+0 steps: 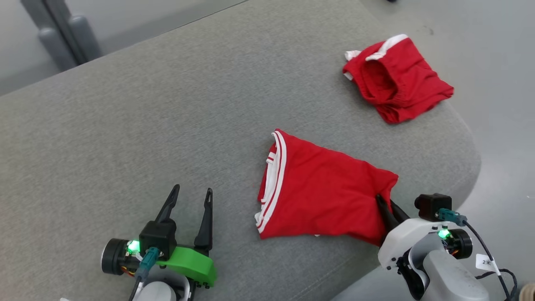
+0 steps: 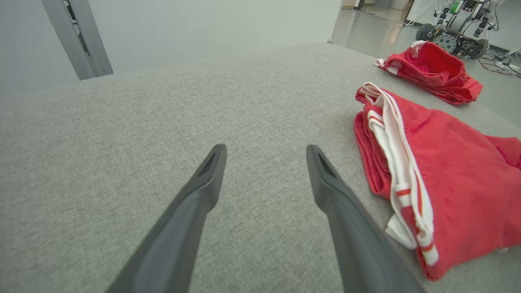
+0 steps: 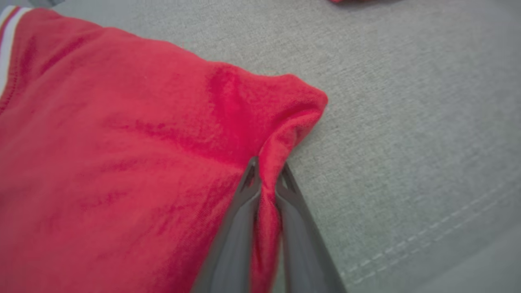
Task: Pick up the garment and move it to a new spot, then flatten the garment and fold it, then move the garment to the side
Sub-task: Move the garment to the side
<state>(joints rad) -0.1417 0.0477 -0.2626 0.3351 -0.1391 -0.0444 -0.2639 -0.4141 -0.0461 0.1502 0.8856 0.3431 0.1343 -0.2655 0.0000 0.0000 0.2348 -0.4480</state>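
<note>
**Item:** garment [image 1: 322,192], red knit with a white band carrying red stripes along one edge. It is folded to a rough rectangle and lies on the cushion [image 1: 167,104].

**Location:** directly ahead of the right gripper [image 1: 386,209], spreading away to that gripper's left. The striped edge is the side farthest from it and faces the left gripper [image 1: 192,189].

**Hold:** the right gripper's fingers are pressed together on the garment's nearest corner. A ridge of red cloth is pinched between them and bunches up above the tips.

**Left gripper:** fingers spread wide, holding nothing, over bare cushion. The striped edge lies near its right side, apart from it.

**Edges and open room:** the cushion's rounded edge, with a double line of stitching, runs close on the right gripper's right. Bare upholstery lies ahead of the pinched corner. A wide bare stretch opens ahead of and to the left of the left gripper.

**Second garment** [image 1: 397,81]: red with white trim, crumpled, well ahead of the right gripper near the cushion's far corner, apart from the first.

**Surface:** grey woven upholstery.

**Room:** pale grey floor [image 1: 493,50] to the right of the cushion, a grey post [image 1: 62,29] beyond it far to the left gripper's left, and another wheeled robot [image 2: 460,24] among cables far ahead.
</note>
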